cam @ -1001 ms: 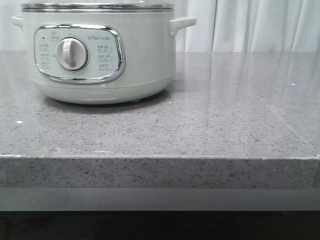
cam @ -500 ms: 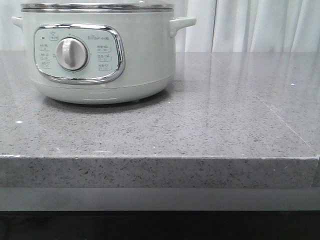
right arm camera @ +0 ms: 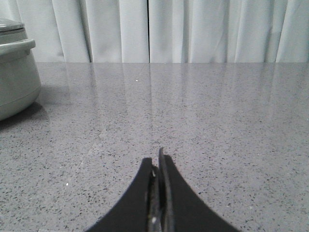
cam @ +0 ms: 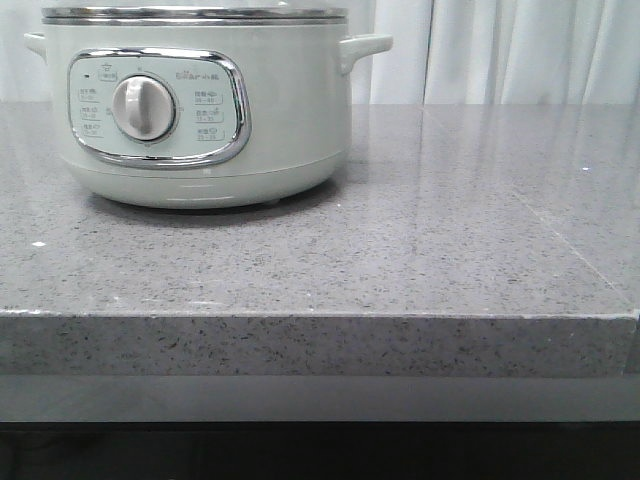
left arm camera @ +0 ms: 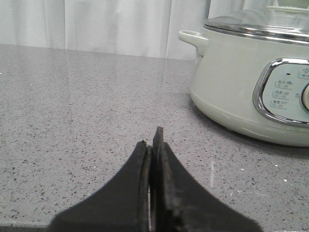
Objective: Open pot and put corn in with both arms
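Observation:
The pale-green pot (cam: 200, 110) stands at the back left of the grey stone table in the front view, its metal-rimmed lid (cam: 195, 14) on, its round dial (cam: 144, 108) facing me. It also shows in the left wrist view (left arm camera: 241, 92) and at the edge of the right wrist view (right arm camera: 14, 77). My left gripper (left arm camera: 152, 140) is shut and empty, low over the table, apart from the pot. My right gripper (right arm camera: 157, 158) is shut and empty over bare table. Neither gripper shows in the front view. The corn is out of view.
The grey speckled table (cam: 400, 250) ends in a front edge (cam: 320, 318) near the camera. White curtains (cam: 500, 50) hang behind the table.

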Controlling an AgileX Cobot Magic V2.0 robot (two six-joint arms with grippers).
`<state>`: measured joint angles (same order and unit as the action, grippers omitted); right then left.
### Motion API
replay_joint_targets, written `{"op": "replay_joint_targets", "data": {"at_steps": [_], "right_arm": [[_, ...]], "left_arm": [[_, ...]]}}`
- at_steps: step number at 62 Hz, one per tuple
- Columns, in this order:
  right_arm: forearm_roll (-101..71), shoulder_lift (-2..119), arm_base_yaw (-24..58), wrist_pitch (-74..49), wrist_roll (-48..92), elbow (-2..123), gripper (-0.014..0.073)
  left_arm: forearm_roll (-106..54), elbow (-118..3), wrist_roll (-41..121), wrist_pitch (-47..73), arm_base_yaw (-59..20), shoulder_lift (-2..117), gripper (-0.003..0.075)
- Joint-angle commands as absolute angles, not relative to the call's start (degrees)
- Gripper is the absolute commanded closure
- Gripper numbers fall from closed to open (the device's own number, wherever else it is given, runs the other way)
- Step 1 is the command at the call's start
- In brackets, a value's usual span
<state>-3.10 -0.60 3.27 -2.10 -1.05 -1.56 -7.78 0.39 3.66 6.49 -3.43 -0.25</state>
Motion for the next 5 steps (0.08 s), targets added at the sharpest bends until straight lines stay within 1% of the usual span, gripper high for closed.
{"op": "replay_joint_targets", "data": {"at_steps": [1,5], "right_arm": [[-2.6,-1.94,3.07,2.63,-1.13,-1.53,0.0659],[-2.6,-1.94,3.07,2.63,-1.13,-1.53,0.0659]], "left_arm": [[-7.72,0.65,3.51,1.84,-3.36,-1.3,0.0741],[-7.72,0.65,3.51,1.84,-3.36,-1.3,0.0741]]}}
